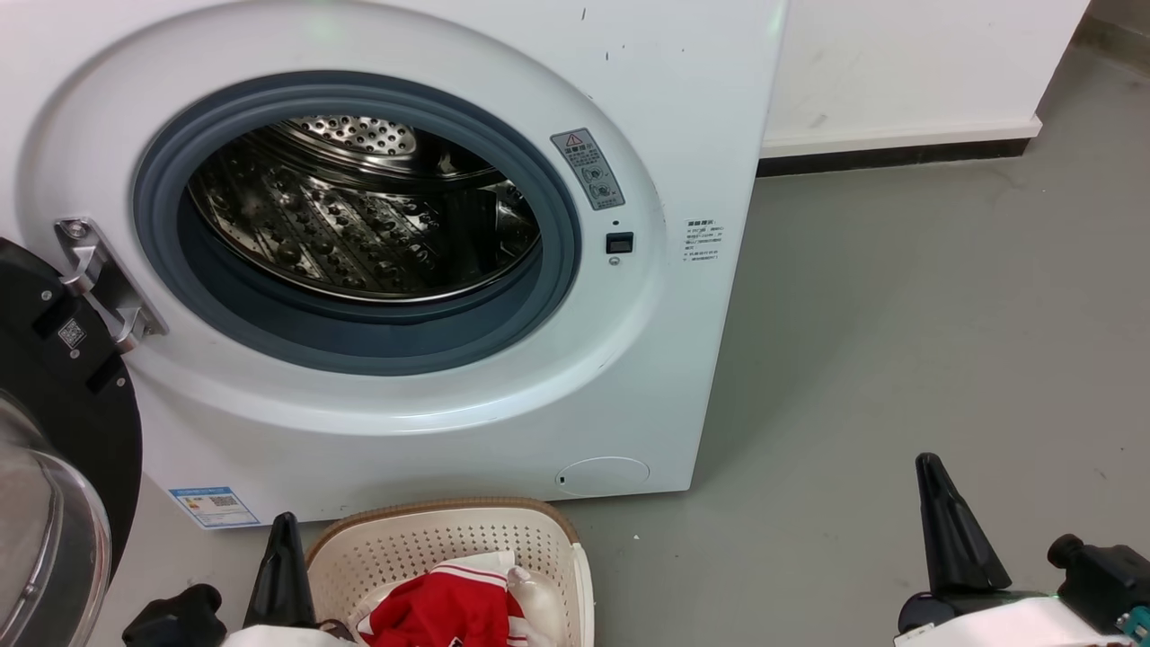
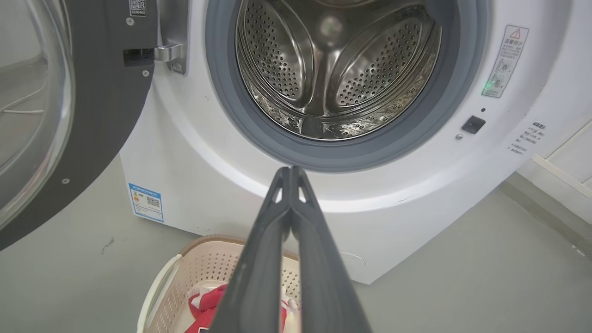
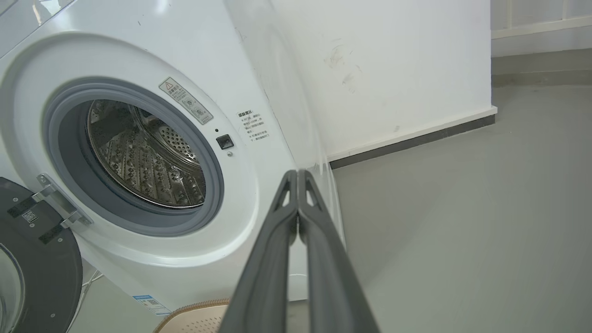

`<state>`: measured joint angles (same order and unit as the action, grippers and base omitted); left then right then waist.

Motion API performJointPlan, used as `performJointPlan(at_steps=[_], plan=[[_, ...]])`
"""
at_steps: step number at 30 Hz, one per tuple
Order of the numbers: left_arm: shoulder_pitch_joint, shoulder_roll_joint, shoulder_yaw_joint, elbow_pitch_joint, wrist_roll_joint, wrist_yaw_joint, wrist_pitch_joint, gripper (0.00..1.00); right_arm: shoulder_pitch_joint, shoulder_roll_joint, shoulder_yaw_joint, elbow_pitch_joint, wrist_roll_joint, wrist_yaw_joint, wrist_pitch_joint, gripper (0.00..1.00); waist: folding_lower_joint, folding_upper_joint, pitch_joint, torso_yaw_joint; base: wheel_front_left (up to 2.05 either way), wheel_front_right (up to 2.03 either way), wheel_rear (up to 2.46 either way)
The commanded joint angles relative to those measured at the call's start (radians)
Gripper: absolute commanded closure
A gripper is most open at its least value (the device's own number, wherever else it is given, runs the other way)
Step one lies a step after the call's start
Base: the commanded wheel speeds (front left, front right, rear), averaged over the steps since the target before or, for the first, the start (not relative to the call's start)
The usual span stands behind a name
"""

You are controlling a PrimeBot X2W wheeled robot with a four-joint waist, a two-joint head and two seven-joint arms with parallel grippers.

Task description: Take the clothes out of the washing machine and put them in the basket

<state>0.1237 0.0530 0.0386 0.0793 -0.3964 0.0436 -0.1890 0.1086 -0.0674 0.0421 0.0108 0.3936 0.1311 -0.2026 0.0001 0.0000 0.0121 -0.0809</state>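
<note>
Our left hand (image 1: 285, 530) sits at the lower left, well above the floor (image 1: 898, 341), pointing up and forward at the washing machine (image 1: 683, 135). In its wrist view the two dark fingers (image 2: 268, 231) are pressed together along their tips with nothing between them, aimed at the lower arc of the grey gasket (image 2: 333, 159). Our right hand (image 1: 939, 485) rests at the lower right, well apart from the machine, over bare floor. Its fingers (image 3: 273, 240) are likewise pinched tight and empty, pointing toward the machine's front right edge and the white wall (image 1: 898, 63) behind.

The steel drum (image 1: 359, 216) looks empty to us, and the dark-rimmed glass door (image 1: 63, 422) hangs swung out at the left. The cream basket (image 1: 422, 544) stands on the floor just in front of the machine's base, just beside our left hand. The red jersey (image 1: 431, 611) lies bunched inside it, white stripe trim showing along its upper fold.
</note>
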Motion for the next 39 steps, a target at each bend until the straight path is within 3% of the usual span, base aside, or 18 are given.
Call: performJointPlan(at_steps=[1, 39], plan=[[-0.029, 0.009, 0.002, -0.007, -0.041, -0.010, 0.006, 1.00, -0.030, -0.008, -0.003, -0.005, 0.044, 0.000, 0.005, 1.00, 0.0000, 0.0000, 0.000, 0.001, 0.00, 0.00, 0.00], [-0.128, 0.018, 0.019, 0.073, -0.616, -0.089, 0.133, 1.00, -0.122, -0.025, -0.038, 0.105, 0.635, 0.000, 0.124, 1.00, 0.0000, 0.0000, -0.003, 0.030, 0.00, 0.00, 0.00]])
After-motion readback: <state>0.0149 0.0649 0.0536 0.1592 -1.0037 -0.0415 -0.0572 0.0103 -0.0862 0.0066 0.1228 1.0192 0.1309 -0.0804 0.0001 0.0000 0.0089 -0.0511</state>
